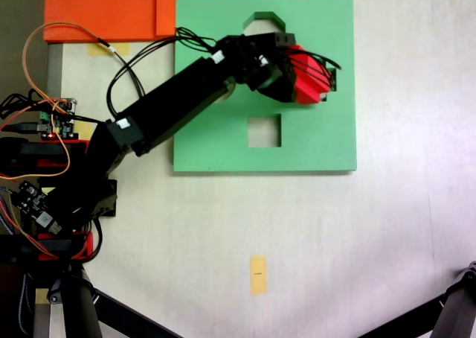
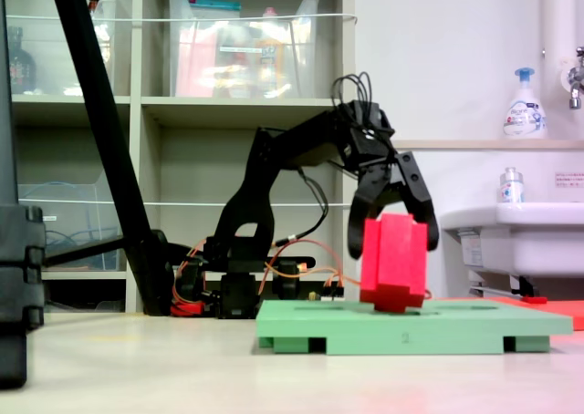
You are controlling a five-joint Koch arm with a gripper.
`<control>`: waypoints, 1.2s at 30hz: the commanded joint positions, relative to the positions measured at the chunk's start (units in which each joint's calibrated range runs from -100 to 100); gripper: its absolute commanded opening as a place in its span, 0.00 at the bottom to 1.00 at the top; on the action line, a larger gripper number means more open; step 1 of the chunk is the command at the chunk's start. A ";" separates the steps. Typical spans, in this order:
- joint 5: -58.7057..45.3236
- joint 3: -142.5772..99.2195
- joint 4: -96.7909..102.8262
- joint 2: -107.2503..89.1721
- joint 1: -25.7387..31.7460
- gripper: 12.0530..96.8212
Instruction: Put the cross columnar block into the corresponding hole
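Green board (image 2: pixel 401 327) lies nearest in the low fixed view, flat on the bench (image 1: pixel 312 234), with the red block (image 2: pixel 394 261) held over it. The block is pinched between the two fingers of the hand (image 2: pixel 394 233), and its lower end appears to touch or just enter the board's top face; the block is tilted slightly. From above, the hand (image 1: pixel 301 76) and block (image 1: pixel 309 74) are seen over the board's (image 1: pixel 216 141) right-middle part, where the plus hole is judged to lie, hidden beneath them. A square hole (image 1: pixel 264 131) is seen lower down and an octagonal one (image 1: pixel 262 18) near the top edge.

For this step to be done well, the block should be brought upright and its arms turned to match the cutout before any downward push is made. Pressure should be gentle, since foam catches on foam. Release is best delayed until the block is seated.
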 commanded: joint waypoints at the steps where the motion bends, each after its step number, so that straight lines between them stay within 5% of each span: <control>1: 0.24 3.96 4.65 1.09 0.54 0.31; 19: 0.29 8.05 4.27 9.33 1.07 0.32; 36: 0.34 8.05 -6.81 -6.17 1.17 0.32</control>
